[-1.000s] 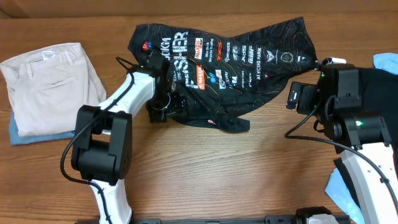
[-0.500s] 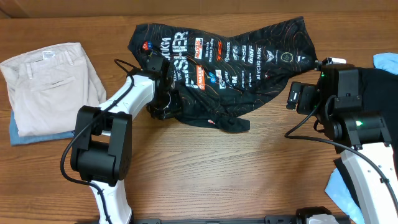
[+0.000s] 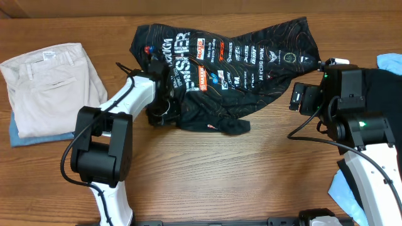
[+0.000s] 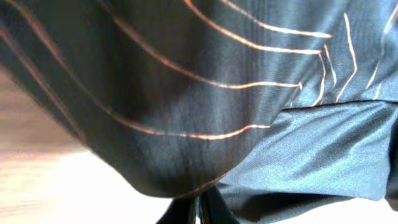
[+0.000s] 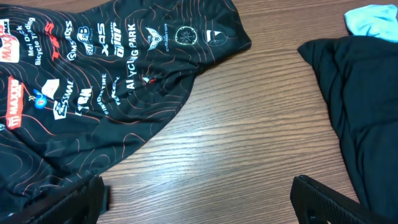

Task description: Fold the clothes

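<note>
Black cycling jersey lies crumpled, its near hem clamped by the left gripper, likely for spreading flat. Right gripper hovers beside the jersey, released.

Left tool clamped, right tool spread.

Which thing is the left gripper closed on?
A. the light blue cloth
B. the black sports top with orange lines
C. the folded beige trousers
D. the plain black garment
B: the left gripper is shut on the lower left edge of the black sports top, and the left wrist view shows orange-lined fabric right at the closed fingertips.
</note>
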Robot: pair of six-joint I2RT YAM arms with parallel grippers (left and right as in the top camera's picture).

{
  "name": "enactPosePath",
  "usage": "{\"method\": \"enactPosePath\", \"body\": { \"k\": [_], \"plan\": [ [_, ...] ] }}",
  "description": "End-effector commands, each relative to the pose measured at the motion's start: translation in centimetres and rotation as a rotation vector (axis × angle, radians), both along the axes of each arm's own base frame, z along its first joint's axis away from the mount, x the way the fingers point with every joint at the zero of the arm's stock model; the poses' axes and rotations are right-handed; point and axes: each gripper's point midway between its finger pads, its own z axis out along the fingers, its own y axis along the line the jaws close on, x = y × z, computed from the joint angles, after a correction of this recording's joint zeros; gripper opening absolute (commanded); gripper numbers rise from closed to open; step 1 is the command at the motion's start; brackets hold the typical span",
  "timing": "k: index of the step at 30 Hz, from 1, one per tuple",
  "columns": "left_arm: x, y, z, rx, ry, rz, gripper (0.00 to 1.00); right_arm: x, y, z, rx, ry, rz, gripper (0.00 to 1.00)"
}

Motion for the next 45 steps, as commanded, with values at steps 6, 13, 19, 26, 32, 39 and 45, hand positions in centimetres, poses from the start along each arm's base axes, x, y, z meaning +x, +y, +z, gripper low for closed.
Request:
{"method": "enactPosePath", "body": {
  "k": [6,13,19,26,32,39,45],
  "plan": [
    [1.0,10.5,9.1,0.223,-0.219,0.169,0.04,1.3,0.1,-2.7,-0.004,0.087,-0.005,1.0],
    [0.8,14.0,12.7,0.22,-0.314,0.283,0.04,4.3,1.3,-6.7,0.038,0.152,0.026,1.0],
    [0.8,13.9,12.5,0.221,-0.308,0.26,0.04,7.8,1.6,-10.5,0.034,0.156,0.03,1.0],
    [0.8,13.9,12.5,0.221,-0.308,0.259,0.04,12.1,0.8,-15.2,0.037,0.122,0.005,0.99],
    [0.8,13.8,12.5,0.22,-0.309,0.257,0.04,14.9,0.3,-16.5,0.042,0.043,-0.006,0.93],
    [0.8,13.8,12.5,0.221,-0.31,0.257,0.04,15.6,0.3,-18.9,0.041,0.055,-0.007,0.9],
    [0.8,13.8,12.5,0.221,-0.311,0.257,0.04,15.3,0.3,-21.5,0.039,0.103,-0.008,0.9]
  ]
}}
